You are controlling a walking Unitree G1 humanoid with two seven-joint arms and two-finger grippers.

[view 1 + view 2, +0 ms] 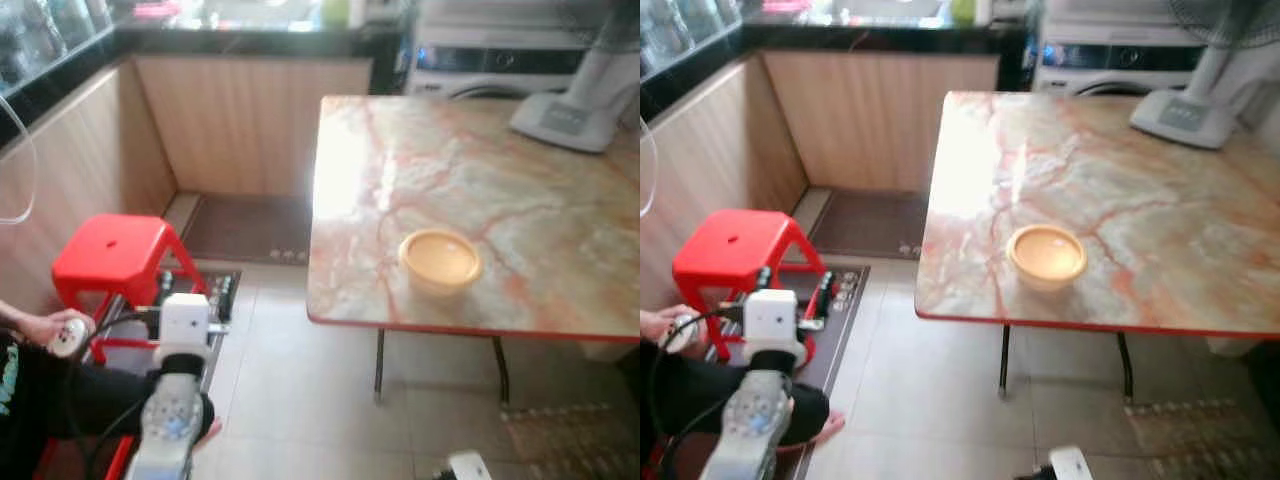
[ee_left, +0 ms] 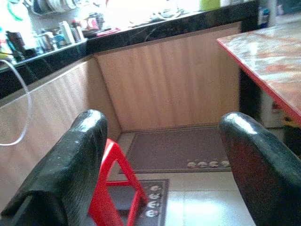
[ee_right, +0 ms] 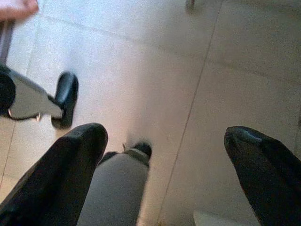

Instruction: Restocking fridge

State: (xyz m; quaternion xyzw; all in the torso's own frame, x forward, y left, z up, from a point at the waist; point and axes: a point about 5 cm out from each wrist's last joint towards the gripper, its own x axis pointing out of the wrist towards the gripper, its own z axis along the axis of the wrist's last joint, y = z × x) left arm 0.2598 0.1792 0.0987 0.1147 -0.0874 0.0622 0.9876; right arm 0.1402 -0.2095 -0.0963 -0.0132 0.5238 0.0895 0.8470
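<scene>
Head views: a yellow bowl (image 1: 440, 260) sits near the table (image 1: 560, 210) edge, untouched; the left gripper (image 1: 190, 287) is raised beside a red stool (image 1: 108, 250).

Left wrist: jaws wide, empty.

Right wrist: right gripper (image 3: 164, 155) wide over floor. Approach step; next, reach the bowl.

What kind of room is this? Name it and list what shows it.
Most likely a home kitchen with a dining corner: a dark countertop crowded with kitchenware over wood-panelled cabinets, a marble-patterned table holding a yellow bowl, and what looks like a washing machine behind.
</scene>
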